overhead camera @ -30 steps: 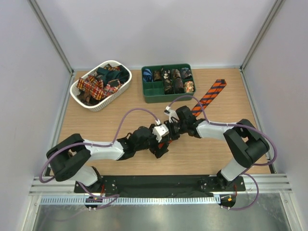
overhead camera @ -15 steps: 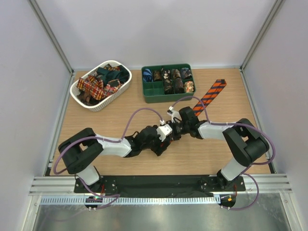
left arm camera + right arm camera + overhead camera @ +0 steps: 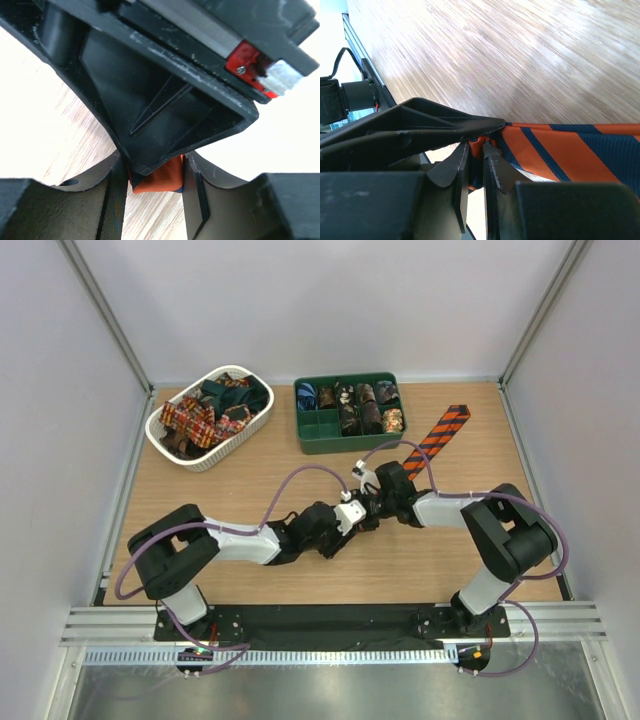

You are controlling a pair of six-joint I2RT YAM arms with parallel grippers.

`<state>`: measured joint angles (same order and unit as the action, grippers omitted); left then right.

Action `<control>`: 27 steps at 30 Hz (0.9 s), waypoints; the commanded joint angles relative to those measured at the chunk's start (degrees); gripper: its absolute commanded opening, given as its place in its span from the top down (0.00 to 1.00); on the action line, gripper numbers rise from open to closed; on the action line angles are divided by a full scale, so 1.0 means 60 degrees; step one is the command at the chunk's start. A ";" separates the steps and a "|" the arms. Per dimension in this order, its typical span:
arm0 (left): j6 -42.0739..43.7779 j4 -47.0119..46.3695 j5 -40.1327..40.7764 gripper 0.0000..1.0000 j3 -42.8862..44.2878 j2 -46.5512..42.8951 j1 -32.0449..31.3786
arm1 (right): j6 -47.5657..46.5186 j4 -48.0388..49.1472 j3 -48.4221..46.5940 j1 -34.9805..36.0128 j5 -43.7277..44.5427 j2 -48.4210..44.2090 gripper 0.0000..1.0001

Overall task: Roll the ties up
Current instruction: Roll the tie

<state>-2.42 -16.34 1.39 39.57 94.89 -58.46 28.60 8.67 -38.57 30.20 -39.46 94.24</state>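
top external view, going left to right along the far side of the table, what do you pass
white slotted basket → green compartment tray → orange-and-black striped tie

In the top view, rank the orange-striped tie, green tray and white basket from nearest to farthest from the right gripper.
1. orange-striped tie: pinched in the jaws of the right gripper, trailing off to the back right.
2. green tray: at the back, near the middle.
3. white basket: back left.
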 commanded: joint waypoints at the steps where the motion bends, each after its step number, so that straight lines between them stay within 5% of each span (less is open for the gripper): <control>1: 0.0344 0.0686 0.0486 0.58 0.0332 0.0151 -0.0247 | 0.0082 -0.0096 -0.0003 -0.0169 0.0278 0.0085 0.97; 16: 0.0285 0.2926 0.0062 0.54 0.1622 0.0444 -0.0277 | -0.0533 -0.0697 -0.0413 -0.0667 0.0792 0.0832 0.93; 27: 0.0154 0.2943 0.0150 0.48 0.1857 0.0620 -0.0277 | -0.0811 -0.0888 -0.0749 -0.0375 0.0527 0.0832 0.93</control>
<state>-1.15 -0.47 3.73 49.15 97.38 -59.66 25.98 4.49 -41.10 26.96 -38.37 98.06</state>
